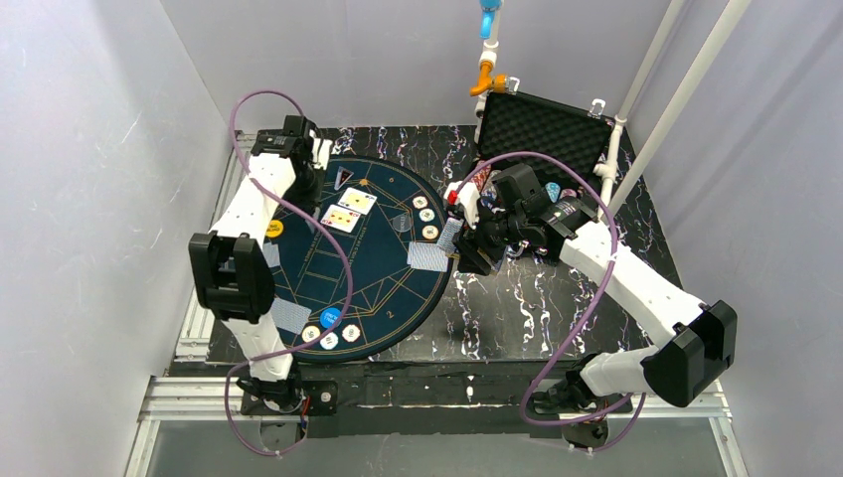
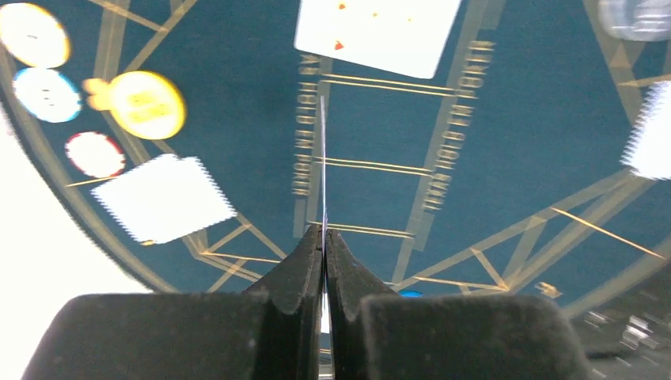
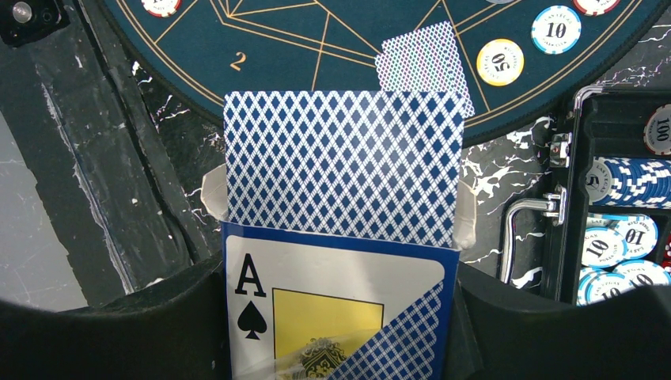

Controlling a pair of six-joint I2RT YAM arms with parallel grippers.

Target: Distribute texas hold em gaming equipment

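Nearest me on the left, the left gripper [image 2: 324,237] has its jaws pinched together on a thin playing card [image 2: 323,158]. I see the card edge-on, a hairline standing straight out from the tips. I judge it light, slick and bendy, so a hold at one end suits it, though it could slip. Beyond it lies the round dark-blue gold-lined mat [image 2: 514,158]. On the mat a face-down card [image 2: 162,198] and a yellow button disc [image 2: 146,103] lie to one side, with a white face-up card [image 2: 376,32] farther off.

On the right, the right gripper [image 3: 340,305] is clamped across a blue-and-white cardboard card box [image 3: 316,277] printed with an ace of spades. The blue-patterned deck [image 3: 340,166] stands proud of the box's open top. I'd say a hard squeeze would crush the box, and the top card should slide off by its exposed end. Past it, a blue-backed card [image 3: 423,59] sits at the mat's rim beside two round chips [image 3: 500,62]. The black case [image 3: 601,119] of stacked chips lies off to the side.
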